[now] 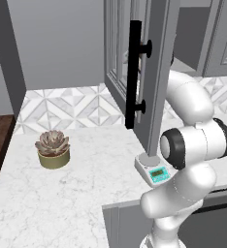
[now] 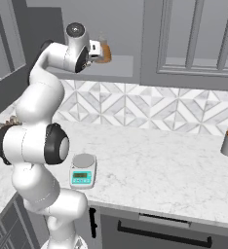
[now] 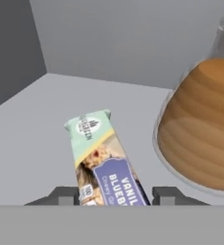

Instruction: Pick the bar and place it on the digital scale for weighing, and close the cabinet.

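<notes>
Up inside the cabinet [image 1: 135, 72], whose door hung open, we saw our gripper [image 3: 111, 195] spread wide, one fingertip either side of the bar [image 3: 106, 160], gripping nothing. An orange-brown jar [image 3: 202, 139] stood at the bar's three o'clock. On the counter [image 2: 174, 165] the digital scale [image 2: 83, 170] sat bare.

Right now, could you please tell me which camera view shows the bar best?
The hand view: the bar lies flat on the grey cabinet shelf, between the tool's fingertips, beside an orange-brown rounded item. In the base views I cannot make the bar out.
</notes>
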Motion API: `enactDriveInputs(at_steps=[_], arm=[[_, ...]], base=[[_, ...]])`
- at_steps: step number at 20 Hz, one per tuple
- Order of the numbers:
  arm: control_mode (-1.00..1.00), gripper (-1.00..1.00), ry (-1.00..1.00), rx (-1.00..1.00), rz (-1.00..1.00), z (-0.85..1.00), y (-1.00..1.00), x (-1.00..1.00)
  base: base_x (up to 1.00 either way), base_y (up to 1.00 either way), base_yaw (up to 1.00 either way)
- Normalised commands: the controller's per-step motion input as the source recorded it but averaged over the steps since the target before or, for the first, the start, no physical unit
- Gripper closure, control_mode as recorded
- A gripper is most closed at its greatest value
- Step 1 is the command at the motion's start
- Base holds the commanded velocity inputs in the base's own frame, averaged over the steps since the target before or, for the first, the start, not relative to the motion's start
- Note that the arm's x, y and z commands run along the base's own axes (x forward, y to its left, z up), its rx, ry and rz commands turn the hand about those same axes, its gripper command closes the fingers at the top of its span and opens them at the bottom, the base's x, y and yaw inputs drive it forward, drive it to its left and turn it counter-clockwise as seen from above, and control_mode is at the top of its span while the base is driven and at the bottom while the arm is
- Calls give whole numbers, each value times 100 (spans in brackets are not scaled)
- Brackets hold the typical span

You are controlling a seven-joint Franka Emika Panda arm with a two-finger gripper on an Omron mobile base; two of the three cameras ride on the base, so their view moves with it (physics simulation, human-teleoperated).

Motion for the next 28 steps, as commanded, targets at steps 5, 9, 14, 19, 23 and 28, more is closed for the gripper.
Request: enactDriveInputs(at_steps=[5, 9, 14, 19, 23, 28], arm=[[-100, 100, 2, 0, 2, -13, 1, -7], [-100, 100, -2, 0, 0, 0, -1, -89], [-100, 100, -4, 0, 0, 0, 0, -100], [-100, 100, -2, 0, 0, 0, -9, -100], [-100, 100, 0, 0, 0, 0, -22, -100], [-100, 100, 1, 0, 1, -6, -31, -100]], base=[[0, 0, 0], [0, 0, 0], [0, 0, 0], [0, 0, 0], [0, 0, 0], [0, 0, 0]])
